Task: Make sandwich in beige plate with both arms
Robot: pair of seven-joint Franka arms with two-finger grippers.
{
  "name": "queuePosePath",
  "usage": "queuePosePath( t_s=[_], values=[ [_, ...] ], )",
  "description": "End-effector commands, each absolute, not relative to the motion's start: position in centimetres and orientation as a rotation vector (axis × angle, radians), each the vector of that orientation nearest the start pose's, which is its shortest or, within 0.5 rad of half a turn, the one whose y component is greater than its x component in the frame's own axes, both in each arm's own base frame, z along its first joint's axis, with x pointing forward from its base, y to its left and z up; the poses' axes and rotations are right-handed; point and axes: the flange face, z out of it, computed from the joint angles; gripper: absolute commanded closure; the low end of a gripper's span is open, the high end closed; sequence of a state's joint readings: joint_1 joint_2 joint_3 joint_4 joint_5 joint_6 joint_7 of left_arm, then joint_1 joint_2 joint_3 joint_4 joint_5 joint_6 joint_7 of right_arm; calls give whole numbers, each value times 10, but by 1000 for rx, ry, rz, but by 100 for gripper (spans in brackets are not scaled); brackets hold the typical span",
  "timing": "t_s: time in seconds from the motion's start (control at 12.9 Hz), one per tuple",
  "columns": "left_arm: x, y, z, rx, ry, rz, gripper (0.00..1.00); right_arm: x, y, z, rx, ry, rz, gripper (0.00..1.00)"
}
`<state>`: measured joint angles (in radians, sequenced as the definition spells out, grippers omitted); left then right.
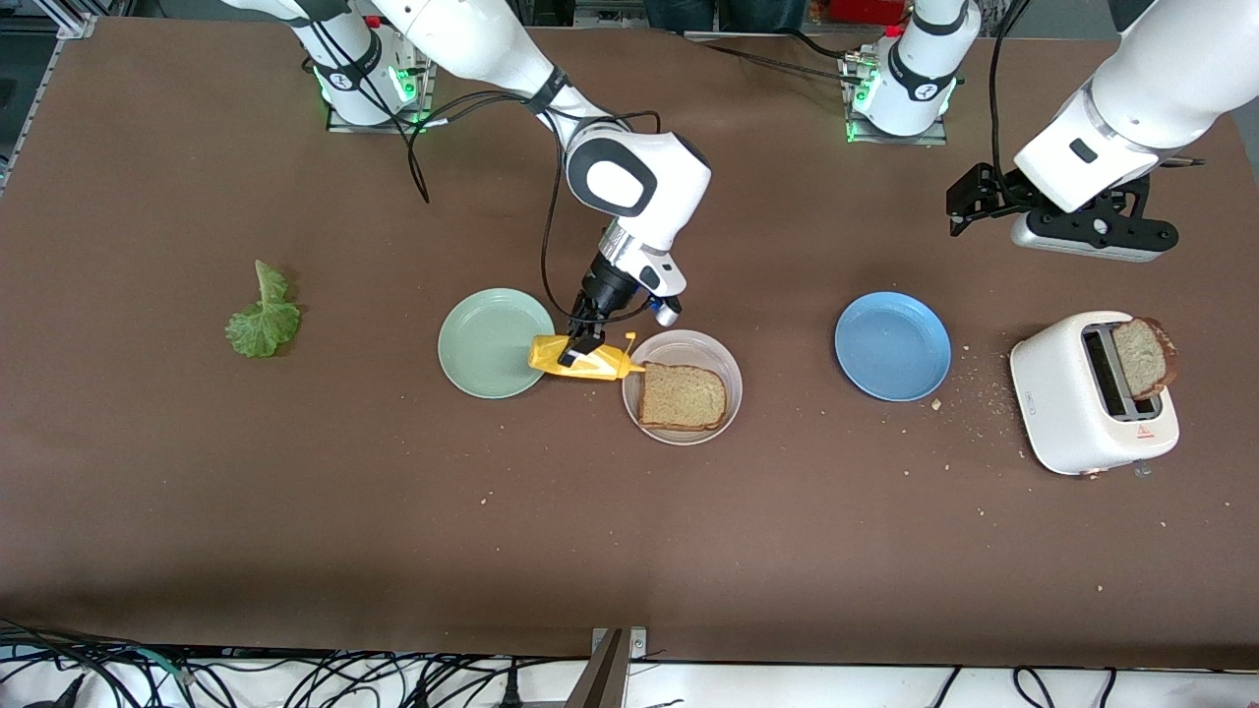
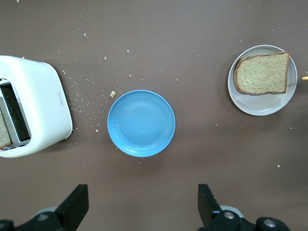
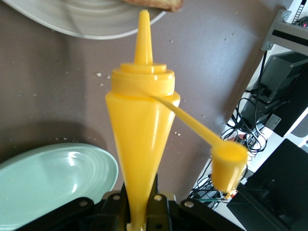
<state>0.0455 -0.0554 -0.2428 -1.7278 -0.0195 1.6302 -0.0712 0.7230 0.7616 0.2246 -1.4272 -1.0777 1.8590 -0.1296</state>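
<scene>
My right gripper (image 1: 580, 346) is clamped on the yellow squeeze bottle (image 1: 580, 358), held on its side, long axis running from the mint-green plate (image 1: 487, 344) toward the beige plate (image 1: 730, 379), nozzle just at the beige rim. One toast slice (image 1: 683, 396) lies in that plate; the nozzle is short of the toast. My left gripper (image 2: 142, 204) waits, jaws apart, over the table by the blue plate (image 1: 892, 345). The right wrist view shows the bottle's cap (image 3: 230, 166) flipped off on its tether. The front view shows lettuce (image 1: 264, 317) well apart and a second slice (image 1: 1144, 356) in the toaster (image 1: 1092, 393).
</scene>
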Motion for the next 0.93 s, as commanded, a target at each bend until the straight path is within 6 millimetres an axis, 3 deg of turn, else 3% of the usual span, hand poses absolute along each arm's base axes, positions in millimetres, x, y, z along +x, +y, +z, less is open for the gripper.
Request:
queuePosePath(
  t_s=[0.0, 0.23, 0.46, 0.62, 0.85],
  values=[
    [524, -110, 589, -3135, 196, 74, 0, 539, 487, 301, 1807, 1637, 2, 100],
    [524, -110, 589, -3135, 196, 74, 0, 583, 426, 349, 1947, 1767, -87, 100],
    [524, -110, 589, -3135, 196, 74, 0, 626, 347, 372, 2202, 1906, -142, 100],
    [524, -110, 589, -3135, 196, 74, 0, 646, 298, 380, 2344, 2007, -135, 100],
    [524, -110, 589, -3135, 196, 74, 0, 665, 225, 374, 2569, 2205, -111, 100]
  ],
)
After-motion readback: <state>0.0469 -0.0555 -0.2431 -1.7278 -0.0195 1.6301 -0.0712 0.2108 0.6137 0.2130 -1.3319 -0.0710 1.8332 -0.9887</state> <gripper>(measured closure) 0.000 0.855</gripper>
